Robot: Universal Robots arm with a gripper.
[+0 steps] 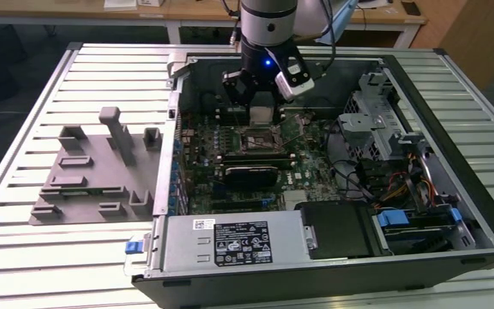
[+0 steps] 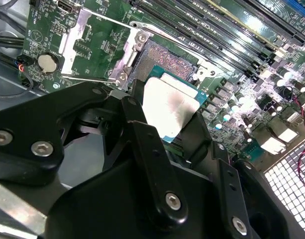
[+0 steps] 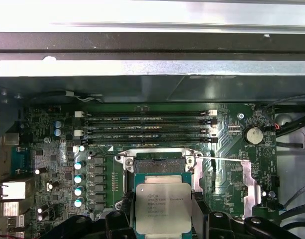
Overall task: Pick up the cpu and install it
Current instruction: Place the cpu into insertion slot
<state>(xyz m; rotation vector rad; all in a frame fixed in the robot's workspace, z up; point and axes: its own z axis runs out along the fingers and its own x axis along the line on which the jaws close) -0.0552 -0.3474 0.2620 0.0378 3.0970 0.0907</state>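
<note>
Trouble, as I judge it, lies in the socket [image 3: 158,164]. Its contact field sits open and bare, and if the cpu [image 3: 163,206] came down skewed, off to one side, or turned the wrong way round, those contacts could bend. A slip in the pinch would do the same, since the cpu is gripped by two thin edges only. The black linkage also hangs over the motherboard [image 1: 200,168], so a careless descent might knock parts standing around the socket.

The gripper [image 3: 163,215] is pinching the cpu, one finger on each of two opposite sides, inside the open case [image 1: 485,193]. In the exterior view the cpu hangs above the board, near the socket. In the first wrist view it overlaps the socket's edge farthest from the memory slots [image 3: 147,127], so I judge it not seated.

The cpu lies flat, metal lid and print facing up. It is close to square, so it has no real long axis. Its edges run parallel with the socket frame, and I cannot tell whether its corner mark matches.
</note>
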